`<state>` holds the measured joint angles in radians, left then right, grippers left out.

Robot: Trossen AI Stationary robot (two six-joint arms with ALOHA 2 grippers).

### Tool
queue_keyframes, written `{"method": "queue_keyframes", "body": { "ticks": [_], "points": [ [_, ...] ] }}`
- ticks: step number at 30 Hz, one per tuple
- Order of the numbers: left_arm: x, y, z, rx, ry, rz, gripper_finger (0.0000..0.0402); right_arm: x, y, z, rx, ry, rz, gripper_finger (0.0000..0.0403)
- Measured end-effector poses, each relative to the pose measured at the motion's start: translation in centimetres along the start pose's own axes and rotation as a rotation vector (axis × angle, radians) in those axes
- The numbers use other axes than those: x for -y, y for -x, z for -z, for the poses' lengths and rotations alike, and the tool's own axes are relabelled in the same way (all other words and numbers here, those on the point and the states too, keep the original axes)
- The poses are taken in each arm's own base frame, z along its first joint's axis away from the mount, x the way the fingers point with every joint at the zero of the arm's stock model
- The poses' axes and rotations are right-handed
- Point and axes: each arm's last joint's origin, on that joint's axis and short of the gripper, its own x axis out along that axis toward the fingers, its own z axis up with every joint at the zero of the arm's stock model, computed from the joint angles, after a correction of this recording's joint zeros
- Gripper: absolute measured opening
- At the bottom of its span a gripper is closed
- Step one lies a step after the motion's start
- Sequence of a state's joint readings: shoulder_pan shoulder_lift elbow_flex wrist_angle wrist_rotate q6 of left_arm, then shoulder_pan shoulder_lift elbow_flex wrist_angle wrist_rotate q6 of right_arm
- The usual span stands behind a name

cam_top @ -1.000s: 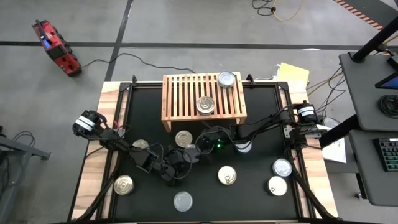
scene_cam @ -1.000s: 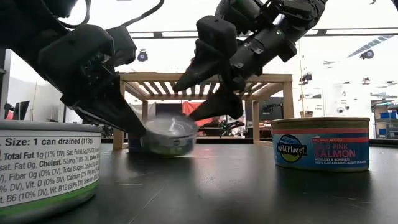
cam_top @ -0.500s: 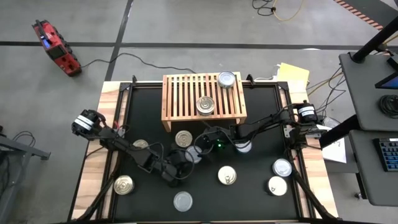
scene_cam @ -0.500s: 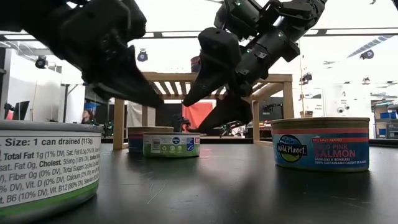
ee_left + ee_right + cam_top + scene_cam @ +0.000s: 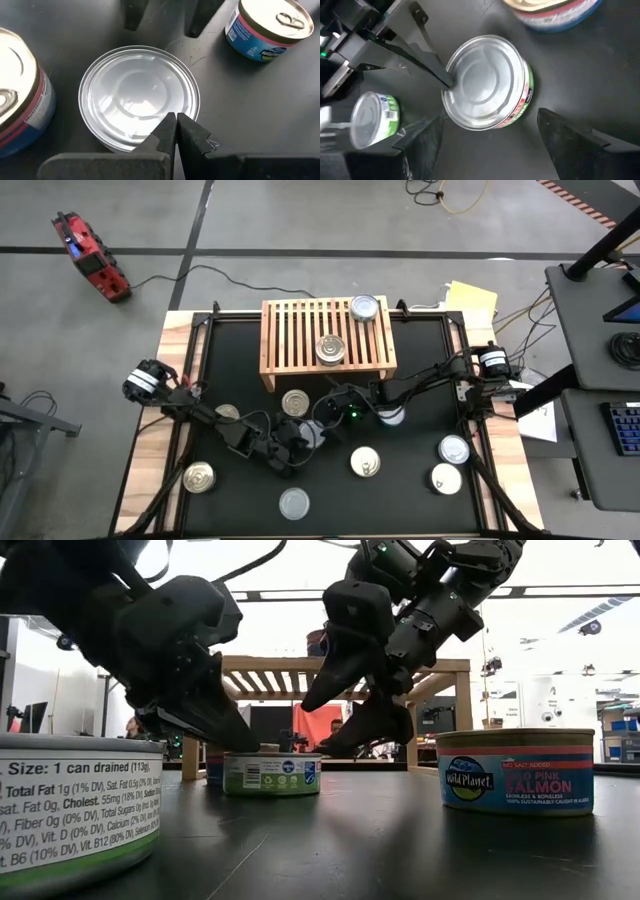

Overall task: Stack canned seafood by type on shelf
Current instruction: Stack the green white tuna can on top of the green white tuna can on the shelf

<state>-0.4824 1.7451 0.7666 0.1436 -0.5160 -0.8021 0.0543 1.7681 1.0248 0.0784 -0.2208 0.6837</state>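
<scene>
A silver-lidded can (image 5: 135, 90) with a green and red label stands flat on the black table top, in front of the wooden shelf (image 5: 300, 330). My left gripper (image 5: 175, 117) is shut, with its tips on this can. My right gripper (image 5: 490, 117) hovers open just above and beyond the can (image 5: 487, 82), one finger on either side, touching nothing. Two cans stand on the shelf, one at its middle front (image 5: 331, 350) and one at its far right corner (image 5: 364, 307). My left gripper rests its shut fingertips (image 5: 447, 82) on the lid's rim (image 5: 150, 131), on the side toward the table's left. The fingers slant down from the table's left. The can stands flat on the table.
More cans stand around: one before the shelf (image 5: 296, 402), one at the left (image 5: 226, 413), two near the front edge (image 5: 199, 477) (image 5: 294, 502), one in the middle (image 5: 365, 462), two at the right (image 5: 454, 449) (image 5: 446, 478). A salmon can (image 5: 516, 770) stands close to the low camera.
A second ago the can was tilted and blurred with motion at the left fingers. It then dropped flat on the table while the left gripper rose off it. The left gripper has since come down again onto the lid's rim. The right gripper stayed open above.
</scene>
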Motion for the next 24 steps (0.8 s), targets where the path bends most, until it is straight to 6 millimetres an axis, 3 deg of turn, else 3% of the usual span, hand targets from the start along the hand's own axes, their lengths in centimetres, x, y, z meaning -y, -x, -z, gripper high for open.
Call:
{"method": "queue_keyframes", "body": {
  "ticks": [8, 24],
  "points": [
    [0.6, 0.2, 0.9, 0.045, -0.001, -0.020, 0.0000, 0.3, -0.6, 0.3, -0.037, -0.042, -0.024, 0.0336],
    [1.4, 1.1, -0.2, 0.067, -0.038, 0.013, 0.0000, 0.2, -0.6, 0.4, -0.049, -0.051, -0.030, 0.0342]
  ]
}}
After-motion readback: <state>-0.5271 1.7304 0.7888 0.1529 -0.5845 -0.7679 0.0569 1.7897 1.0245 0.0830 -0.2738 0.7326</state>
